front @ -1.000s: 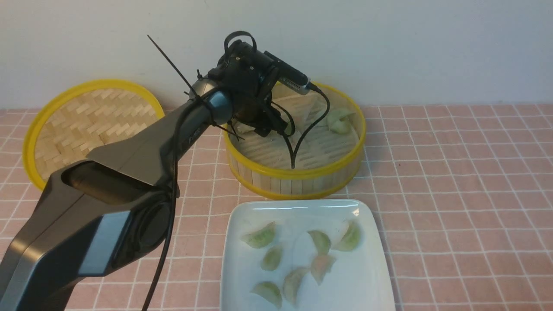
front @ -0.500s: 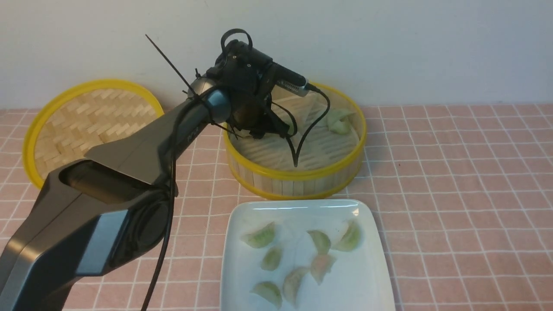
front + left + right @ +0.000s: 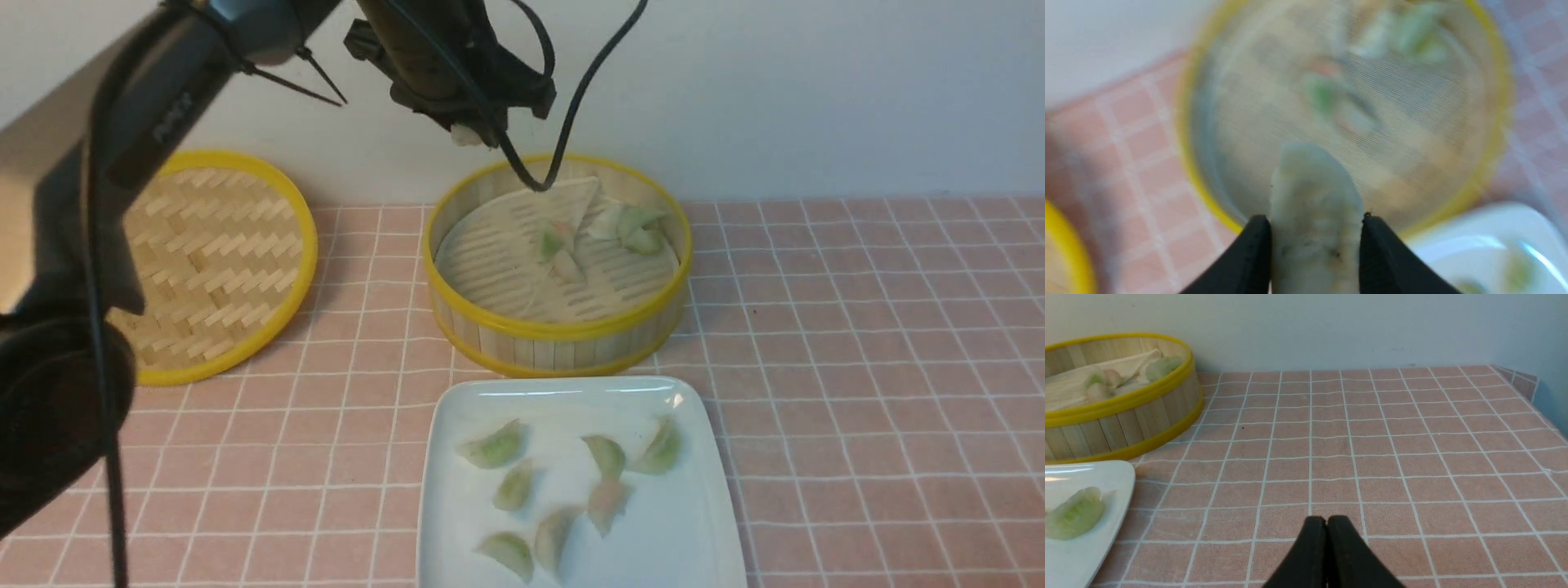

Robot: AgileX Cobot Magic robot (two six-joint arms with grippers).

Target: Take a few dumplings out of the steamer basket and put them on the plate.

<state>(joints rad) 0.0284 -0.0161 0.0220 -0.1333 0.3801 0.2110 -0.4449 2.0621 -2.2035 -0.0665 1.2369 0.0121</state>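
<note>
My left gripper (image 3: 472, 131) is high above the back left rim of the steamer basket (image 3: 563, 331), shut on a whitish dumpling (image 3: 1314, 204) that fills the gap between its black fingers (image 3: 1253, 249). The held dumpling shows as a small pale lump (image 3: 467, 135) in the front view. Several dumplings (image 3: 633, 224) lie in the basket, at its middle and back right. The white square plate (image 3: 702, 506) in front of the basket holds several dumplings (image 3: 606, 456). My right gripper (image 3: 1327, 520) is shut and empty, low over the tablecloth to the right of the plate (image 3: 1106, 539).
The flat woven yellow-rimmed lid (image 3: 212, 261) lies at the left, by the wall. A black cable (image 3: 563, 139) hangs from the left wrist over the basket's back rim. The pink checked cloth (image 3: 1392, 449) stretches right to the table's edge.
The left arm has risen sharply out of the basket, carrying a dumpling up with it. The basket's inside is now uncovered. The plate and its dumplings have not moved.
</note>
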